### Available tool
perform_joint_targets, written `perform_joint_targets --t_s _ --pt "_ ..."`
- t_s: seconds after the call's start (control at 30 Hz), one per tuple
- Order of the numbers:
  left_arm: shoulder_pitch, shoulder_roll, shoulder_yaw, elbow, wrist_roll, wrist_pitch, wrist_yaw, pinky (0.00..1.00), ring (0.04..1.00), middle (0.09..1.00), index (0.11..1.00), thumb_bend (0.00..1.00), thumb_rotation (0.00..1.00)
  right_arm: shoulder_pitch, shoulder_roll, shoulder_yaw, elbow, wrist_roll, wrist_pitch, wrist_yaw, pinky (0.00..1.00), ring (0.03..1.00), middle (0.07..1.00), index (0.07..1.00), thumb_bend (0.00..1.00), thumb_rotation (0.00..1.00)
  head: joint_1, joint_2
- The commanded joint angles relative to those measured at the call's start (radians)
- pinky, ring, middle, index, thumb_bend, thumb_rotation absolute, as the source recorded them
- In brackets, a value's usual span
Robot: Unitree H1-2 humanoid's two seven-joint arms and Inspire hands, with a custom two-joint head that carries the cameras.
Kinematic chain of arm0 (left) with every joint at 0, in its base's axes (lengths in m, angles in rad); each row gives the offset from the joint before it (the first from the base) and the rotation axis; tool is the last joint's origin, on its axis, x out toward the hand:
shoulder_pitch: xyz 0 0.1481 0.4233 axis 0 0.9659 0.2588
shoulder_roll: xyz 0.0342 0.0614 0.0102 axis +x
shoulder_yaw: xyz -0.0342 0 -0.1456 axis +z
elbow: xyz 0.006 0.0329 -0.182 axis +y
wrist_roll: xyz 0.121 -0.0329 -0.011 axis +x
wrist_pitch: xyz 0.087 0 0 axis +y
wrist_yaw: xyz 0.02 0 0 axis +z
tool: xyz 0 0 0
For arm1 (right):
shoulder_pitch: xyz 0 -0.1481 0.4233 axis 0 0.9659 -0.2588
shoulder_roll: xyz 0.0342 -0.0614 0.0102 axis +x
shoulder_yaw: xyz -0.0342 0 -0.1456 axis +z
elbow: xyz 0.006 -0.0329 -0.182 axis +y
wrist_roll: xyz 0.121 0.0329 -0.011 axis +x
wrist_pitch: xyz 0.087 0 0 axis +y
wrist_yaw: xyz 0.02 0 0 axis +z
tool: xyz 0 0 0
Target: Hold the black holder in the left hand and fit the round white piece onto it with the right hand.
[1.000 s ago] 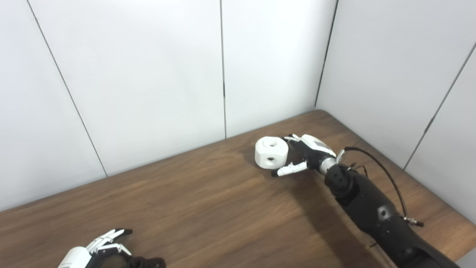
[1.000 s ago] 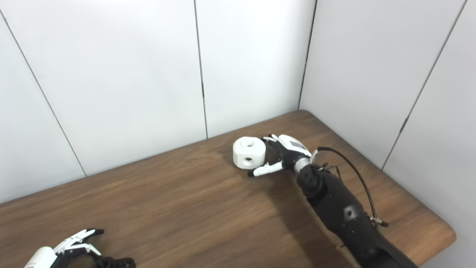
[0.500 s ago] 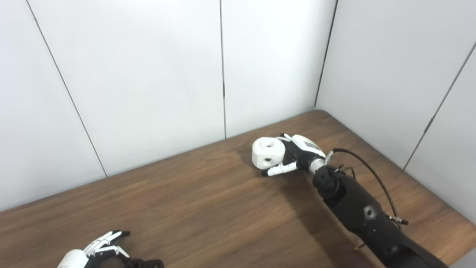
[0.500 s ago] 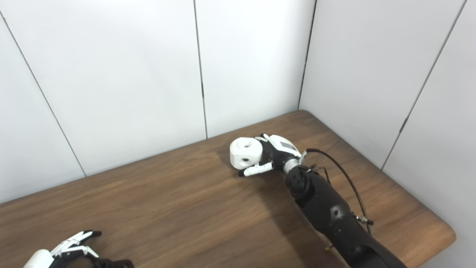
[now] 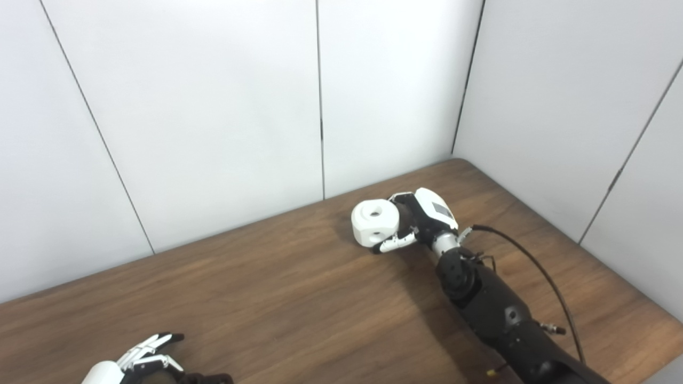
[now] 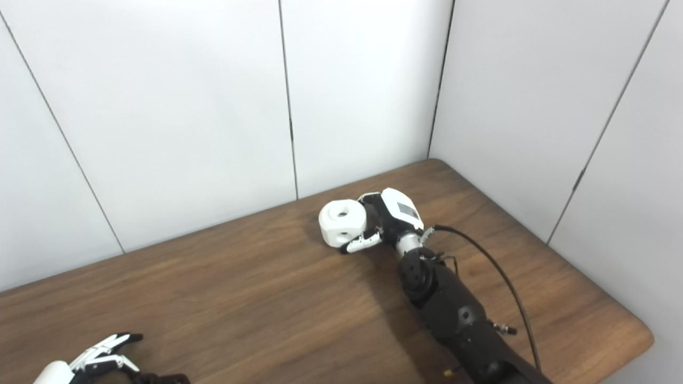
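The round white piece [image 5: 374,222], a chunky drum with a hole on top and one in its side, is at the back of the wooden table [image 5: 288,304]. My right hand [image 5: 425,220] is closing on it from the right, thumb under its front and fingers behind it. My left hand [image 5: 133,365] is at the bottom left edge, mostly cut off, with its fingers pointing right. A black object [image 5: 205,378], perhaps the holder, shows just beside that hand at the picture's edge. Whether the left hand grips it is hidden.
White wall panels [image 5: 224,106] close off the table at the back and on the right, meeting in a corner near the white piece. A black cable [image 5: 533,261] loops off my right forearm. The table's rounded front right corner [image 6: 643,336] is near the arm.
My right hand has been closing around the white piece and has pushed it a little to the left, turning it. My left hand has barely moved at the picture's edge.
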Motion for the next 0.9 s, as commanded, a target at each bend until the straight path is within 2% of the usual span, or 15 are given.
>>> perform_joint_targets --t_s 0.0,0.27,0.43,0.5,0.53,0.7,0.87 --pt "0.044 0.010 -0.009 0.010 0.020 0.024 -0.038 0.88 0.910 0.875 0.484 0.52 0.05 -0.018 0.012 0.009 0.017 -0.019 0.002 -0.022 0.88 0.842 0.780 0.483 0.52 0.13 0.013 0.012" --pt "0.049 0.005 -0.008 -0.003 0.020 0.020 -0.034 0.88 0.903 0.868 0.484 0.52 0.04 -0.005 0.039 0.015 0.011 -0.003 -0.006 -0.047 0.77 0.811 0.769 0.483 0.52 0.13 0.037 0.023" --pt "0.053 -0.001 -0.008 -0.013 0.027 0.028 -0.032 0.86 0.897 0.864 0.483 0.52 0.04 0.018 0.041 0.024 -0.097 0.007 0.009 -0.003 0.73 0.809 0.770 0.483 0.52 0.14 0.092 0.038" --pt "0.057 -0.005 -0.009 -0.027 0.033 0.048 -0.040 0.86 0.894 0.863 0.484 0.52 0.04 0.027 0.044 0.027 -0.154 0.020 0.012 0.027 0.71 0.813 0.773 0.483 0.52 0.13 0.105 0.040" --pt "0.059 -0.008 -0.010 -0.037 0.037 0.063 -0.046 0.86 0.894 0.864 0.484 0.52 0.04 0.030 0.047 0.027 -0.184 0.029 0.019 0.044 0.72 0.817 0.776 0.482 0.52 0.13 0.136 0.047" --pt "0.060 -0.021 -0.025 -0.071 0.054 0.118 -0.072 0.86 0.906 0.875 0.484 0.52 0.05 0.051 0.070 0.039 -0.371 0.039 0.078 0.136 0.71 0.819 0.780 0.482 0.52 0.13 0.228 0.071" --pt "0.056 -0.035 -0.037 -0.076 0.061 0.150 -0.077 0.90 0.928 0.890 0.484 0.52 0.05 0.068 0.105 0.045 -0.507 0.045 0.125 0.215 0.72 0.814 0.781 0.481 0.52 0.13 0.281 0.099"
